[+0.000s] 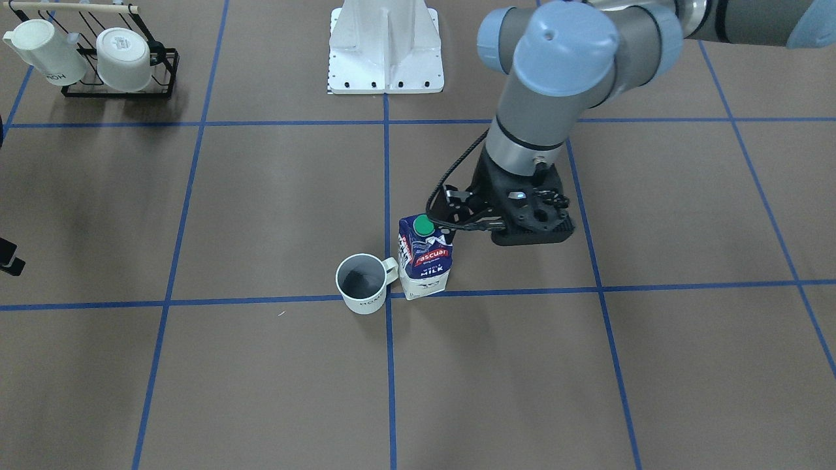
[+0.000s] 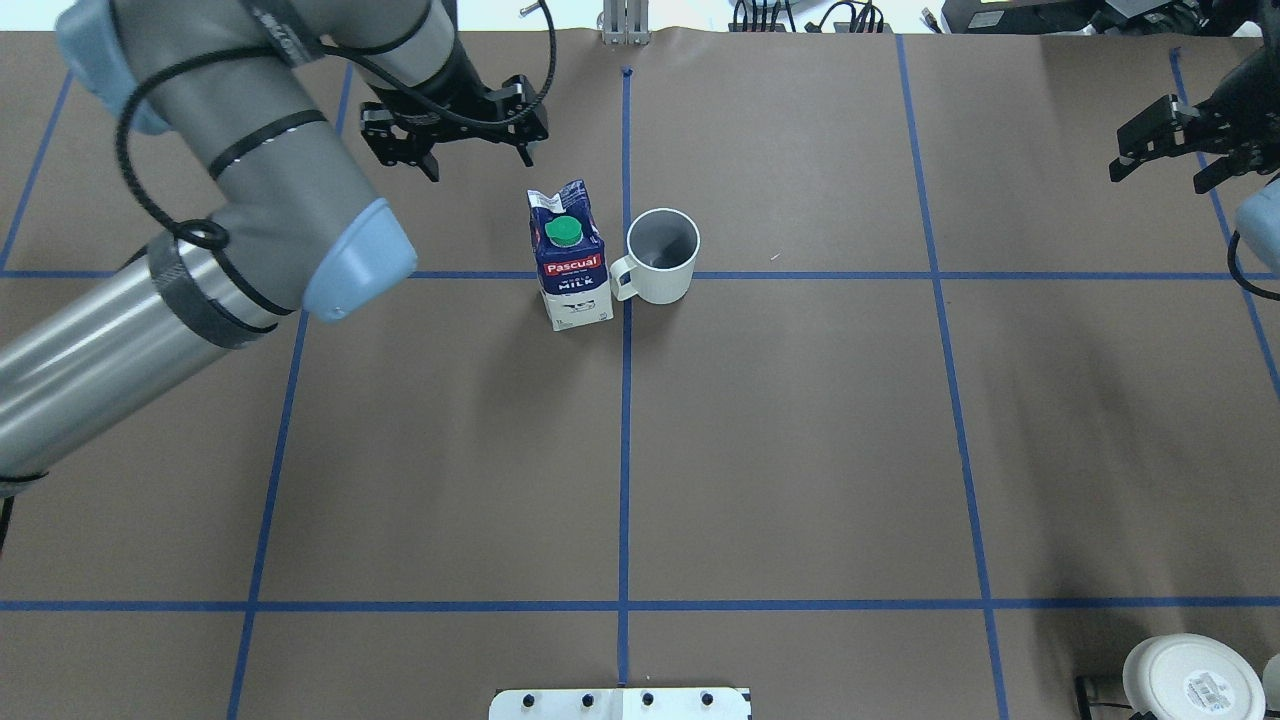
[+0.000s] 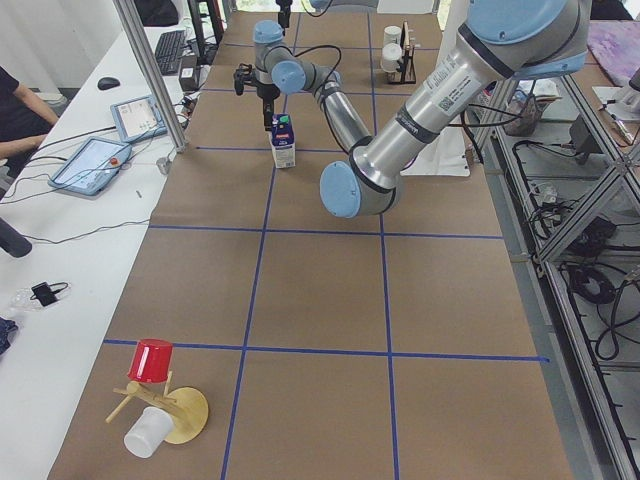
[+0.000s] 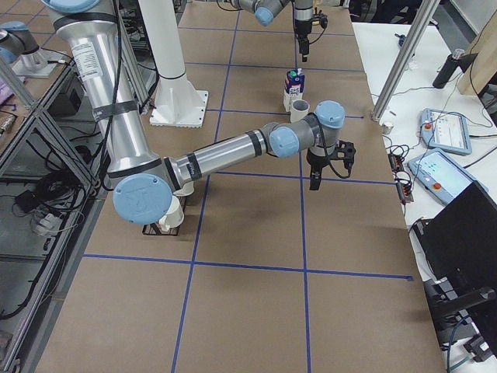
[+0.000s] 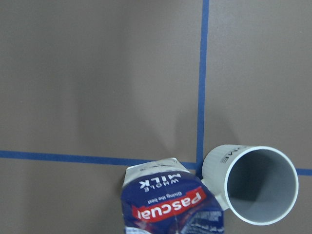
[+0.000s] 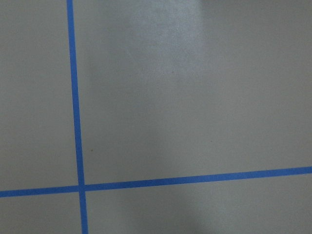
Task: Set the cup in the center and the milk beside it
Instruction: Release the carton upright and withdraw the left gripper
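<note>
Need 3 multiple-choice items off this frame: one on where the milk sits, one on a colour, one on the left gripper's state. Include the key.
1. In the overhead view, where does the milk stand relative to the cup?
A. To its left, by the handle
B. To its right
C. Far off at the table's edge

2. What colour is the milk's cap?
A. Red
B. Green
C. White

3. What state is the left gripper in?
A. Shut on the milk
B. Shut on the cup
C. Open, holding nothing

Key:
1 A: the milk is left of the vertical tape line, and the cup is right of it with its handle toward the milk.
2 B: the round cap on top is green.
3 C: it is spread wide and apart from the milk.
</note>
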